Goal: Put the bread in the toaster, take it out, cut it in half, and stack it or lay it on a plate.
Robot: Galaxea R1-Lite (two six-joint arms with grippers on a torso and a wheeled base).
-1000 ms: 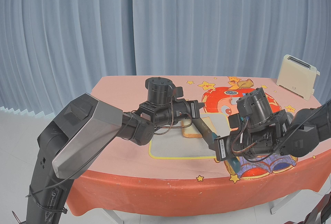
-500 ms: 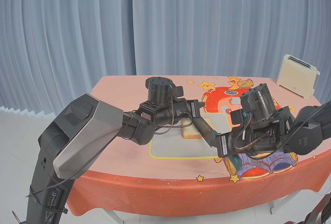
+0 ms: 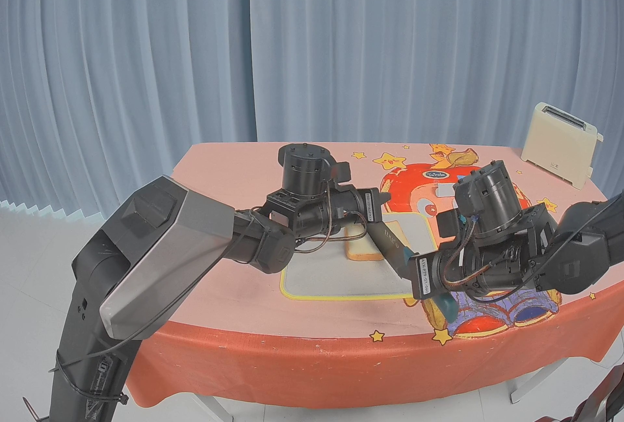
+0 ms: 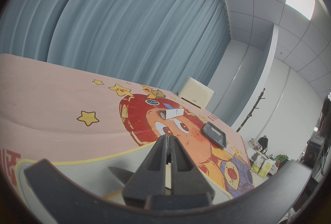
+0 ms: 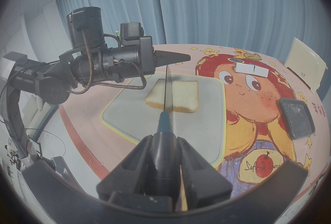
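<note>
A slice of bread point(image 5: 184, 95) lies flat on the grey cutting board point(image 5: 127, 114) and also shows on the cutting board point(image 3: 325, 277) as the bread point(image 3: 361, 251). My right gripper point(image 5: 163, 138) is shut on the teal handle of a knife point(image 5: 166, 90). Its blade stands edge-on across the middle of the slice, hiding the bread under it. My left gripper point(image 5: 186, 57) is shut with nothing in it, a little above the far edge of the bread, beside the blade's tip. In the head view the left gripper point(image 3: 387, 199) and right gripper point(image 3: 419, 270) meet over the board.
The cream toaster point(image 3: 560, 144) stands at the table's far right corner. A black plate point(image 5: 297, 117) lies right of the board, with a folded white card beyond it. The tablecloth's front edge is close below the board.
The left gripper has edged slightly to the right above the bread. The right wrist has tilted and risen a little with the knife.
</note>
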